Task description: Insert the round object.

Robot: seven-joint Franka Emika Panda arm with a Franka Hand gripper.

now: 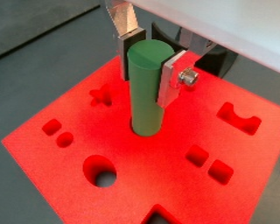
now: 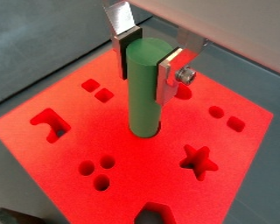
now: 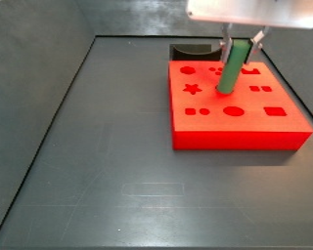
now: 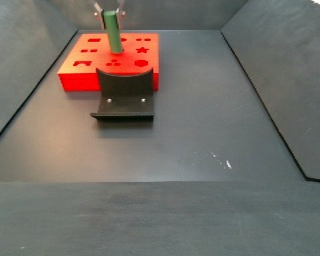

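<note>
The round object, a green cylinder peg (image 1: 146, 87), stands upright between the fingers of my gripper (image 1: 150, 66), which is shut on its upper part. It shows the same way in the wrist view (image 2: 143, 87), with the gripper (image 2: 150, 59) around it. The peg's lower end meets the top of the red block (image 1: 60, 109) at a round opening near the block's middle. How deep it sits I cannot tell. In both side views the peg (image 3: 231, 76) (image 4: 112, 30) stands on the red block (image 3: 238, 132) (image 4: 80, 72) below the gripper (image 3: 241, 44).
The block's top has other cut-outs: a larger round hole (image 1: 101, 171), a star (image 2: 198, 160), paired small squares (image 1: 209, 164), a group of three small circles (image 2: 99, 172) and a U shape (image 1: 238, 118). The dark fixture (image 4: 124, 95) stands against one side of the block. Dark walls enclose the floor.
</note>
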